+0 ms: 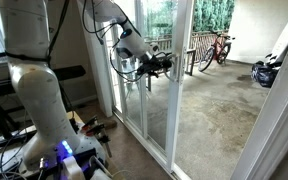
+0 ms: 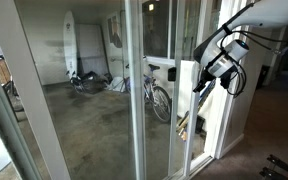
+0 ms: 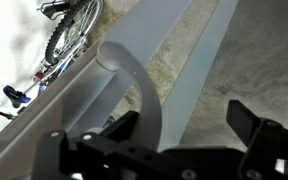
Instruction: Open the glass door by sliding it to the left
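The glass door's white upright shows in both exterior views (image 1: 148,112) (image 2: 189,135). Its pale curved D-shaped handle (image 3: 124,72) fills the wrist view and arcs down from the white frame (image 3: 154,30). My gripper (image 3: 184,122) is open. Its black fingers straddle the handle, which passes just inside the left finger, with a wide gap to the right finger. In both exterior views the gripper (image 1: 160,63) (image 2: 201,86) is at the door's edge at about mid-height. The handle itself is too small to make out there.
A fixed white-framed glass panel (image 2: 136,100) stands beside the door. Outside on the concrete patio are bicycles (image 1: 216,47) (image 2: 156,95) and a white surfboard (image 2: 70,45). Indoors there are cables by the robot base (image 1: 46,110).
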Available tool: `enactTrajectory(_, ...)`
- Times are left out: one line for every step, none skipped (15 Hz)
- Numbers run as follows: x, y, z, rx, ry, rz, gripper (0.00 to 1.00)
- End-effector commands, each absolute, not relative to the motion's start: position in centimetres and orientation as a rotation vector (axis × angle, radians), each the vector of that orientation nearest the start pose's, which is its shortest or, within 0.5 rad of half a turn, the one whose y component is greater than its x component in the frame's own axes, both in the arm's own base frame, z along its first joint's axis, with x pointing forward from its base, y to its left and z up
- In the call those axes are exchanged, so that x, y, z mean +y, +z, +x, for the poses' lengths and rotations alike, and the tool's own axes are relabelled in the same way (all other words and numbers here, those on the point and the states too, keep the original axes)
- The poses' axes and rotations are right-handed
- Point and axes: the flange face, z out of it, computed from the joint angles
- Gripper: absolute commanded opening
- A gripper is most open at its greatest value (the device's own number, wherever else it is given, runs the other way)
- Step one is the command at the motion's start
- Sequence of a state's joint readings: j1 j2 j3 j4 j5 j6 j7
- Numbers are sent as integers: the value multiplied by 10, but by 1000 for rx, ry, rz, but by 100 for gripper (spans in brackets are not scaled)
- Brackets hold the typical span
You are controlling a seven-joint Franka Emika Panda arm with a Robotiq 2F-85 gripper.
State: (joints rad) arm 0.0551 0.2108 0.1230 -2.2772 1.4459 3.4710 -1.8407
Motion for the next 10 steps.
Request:
enactTrajectory(42, 347, 544, -862, -1293, -3078, 100)
enactTrajectory(47, 347, 544, -861, -1295, -3071, 100)
enactTrajectory(52, 347, 544, -865, -1298, -3065, 100)
enactTrajectory(57, 347, 545, -866, -1301, -3057, 100)
enactTrajectory(62, 343, 544, -886, -1287, -3050, 100)
enactTrajectory(66, 342, 544, -904, -1285, -3043, 100)
enactTrajectory(9, 321, 516, -748, -1162, -3173, 100)
enactTrajectory(14, 322, 516, -762, -1165, -3164, 100)
enactTrajectory(20, 322, 517, -776, -1168, -3154, 100)
enactTrajectory(25, 322, 517, -789, -1171, -3145, 100)
